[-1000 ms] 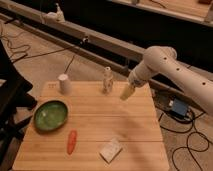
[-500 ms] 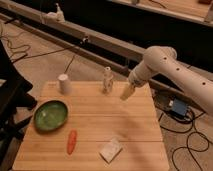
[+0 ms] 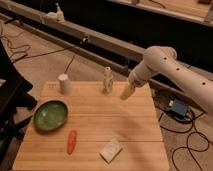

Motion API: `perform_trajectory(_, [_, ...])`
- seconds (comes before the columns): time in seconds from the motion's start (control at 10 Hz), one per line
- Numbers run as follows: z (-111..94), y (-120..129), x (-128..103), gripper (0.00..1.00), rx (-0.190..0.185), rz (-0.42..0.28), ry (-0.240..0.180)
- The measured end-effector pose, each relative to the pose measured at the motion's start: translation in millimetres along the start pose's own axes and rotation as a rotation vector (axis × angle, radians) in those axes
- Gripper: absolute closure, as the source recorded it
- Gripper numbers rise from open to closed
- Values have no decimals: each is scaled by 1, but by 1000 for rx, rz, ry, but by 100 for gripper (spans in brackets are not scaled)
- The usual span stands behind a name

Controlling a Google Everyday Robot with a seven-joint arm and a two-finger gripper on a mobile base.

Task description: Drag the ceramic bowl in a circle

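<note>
Edges are clipping the scene, and the small things are blurring out.
The white arm (image 3: 170, 70) is running off the right edge, so its base is sitting out of view. The gripper (image 3: 126, 92) is hanging over the back right part of the wooden table (image 3: 135, 135), reading only as a pale yellowish blur. The bottom of the picture is cutting off the table's near edge. The small pale figure (image 3: 107, 80) at the back edge is showing too soft to identify. The dark frame (image 3: 10, 105) is slipping past the left edge. The white packet (image 3: 111, 150) is looking too blurred to read.
</note>
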Motion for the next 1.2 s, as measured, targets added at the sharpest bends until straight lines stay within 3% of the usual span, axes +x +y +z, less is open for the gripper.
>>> perform_trajectory(0.2, [2,-8,-7,24,33,12,-6])
perform_trajectory(0.4, [20,-6,-31,24,35,20,-37])
perform_trajectory(0.5, [34,4,-41,24,7,24,-53])
perform_trajectory(0.8, [87,46,-68,24,-129,14,-81])
perform_trajectory(1.1, [132,82,-99,24,-244,-55,-84])
perform_trajectory(1.2, [142,91,-113,24,-267,-76,-89])
